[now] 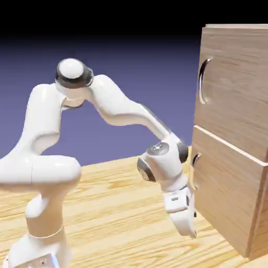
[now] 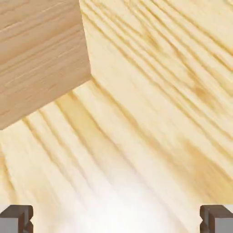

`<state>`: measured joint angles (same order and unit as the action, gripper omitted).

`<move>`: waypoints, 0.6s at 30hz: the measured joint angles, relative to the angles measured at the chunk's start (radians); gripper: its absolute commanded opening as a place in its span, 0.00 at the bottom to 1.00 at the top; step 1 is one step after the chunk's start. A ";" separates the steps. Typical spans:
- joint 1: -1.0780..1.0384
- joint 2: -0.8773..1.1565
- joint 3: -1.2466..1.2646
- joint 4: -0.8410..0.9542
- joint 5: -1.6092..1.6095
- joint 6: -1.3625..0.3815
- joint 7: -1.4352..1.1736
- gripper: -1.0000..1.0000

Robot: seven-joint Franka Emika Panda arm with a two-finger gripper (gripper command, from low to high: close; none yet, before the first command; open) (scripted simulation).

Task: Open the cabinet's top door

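The cabinet (image 1: 235, 136) stands at the exterior view's right, a tall light-wood box. Its top door (image 1: 235, 89) carries a curved silver bar handle (image 1: 201, 81) over an oval recess, and the panel looks shut. My gripper (image 1: 188, 229) hangs low, pointing down at the table, close in front of the lower panel (image 1: 225, 199) and well below the top handle. In the hand view my gripper (image 2: 116, 220) is open, with its grey fingertips (image 2: 16, 218) far apart and nothing between them. A lower corner of the cabinet (image 2: 41, 54) fills that view's upper left.
The lower panel's small handle (image 1: 195, 159) sits just right of my wrist. The wooden table (image 1: 115, 209) spreads under the arm, and its grain (image 2: 150, 113) fills most of the hand view.
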<state>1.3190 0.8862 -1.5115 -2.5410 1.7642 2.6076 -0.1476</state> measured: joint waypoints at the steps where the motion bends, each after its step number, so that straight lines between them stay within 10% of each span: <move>1: 0.031 0.035 -0.036 0.006 0.042 -0.010 -0.021 0.50; 18: 0.446 0.530 -0.542 0.137 0.667 -0.158 -0.329 0.50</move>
<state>1.7646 1.4166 -2.0534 -2.4037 2.4316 2.4498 -0.4767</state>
